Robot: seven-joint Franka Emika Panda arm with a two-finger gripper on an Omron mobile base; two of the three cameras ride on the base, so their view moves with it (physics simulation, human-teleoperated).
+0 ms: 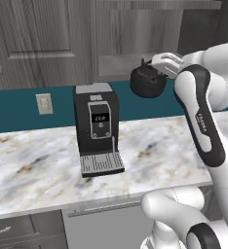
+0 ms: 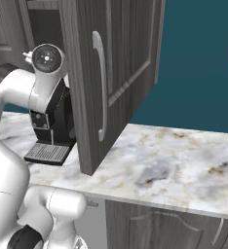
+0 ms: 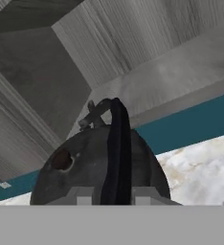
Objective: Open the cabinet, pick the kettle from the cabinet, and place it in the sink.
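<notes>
- Kettle (image 1: 147,81) hangs in the air just in front of the open cabinet (image 2: 117,73), above the marble counter (image 1: 38,165) and beside the top of the coffee machine (image 1: 96,127).
- Gripper (image 3: 112,195): from the hand view you see the arched handle (image 3: 117,143) running down between the two tips, which sit close on either side of it. You can judge the grip as closed on the handle, with the kettle body hanging below.
- Step in hand, as you should read it: carrying the kettle away from the cabinet toward the sink, which you cannot locate from these views.
- Keep the hand level as you swing; the round body hangs from a thin handle and may pendulum or rotate in the grip.
- Mind the open cabinet door (image 2: 106,92), which juts out over the counter beside the arm. Clear the shelf edge and the door before you turn.
- Pass over or well apart from the coffee machine, not through it.
- Hold the squeeze until the kettle rests in the basin.
</notes>
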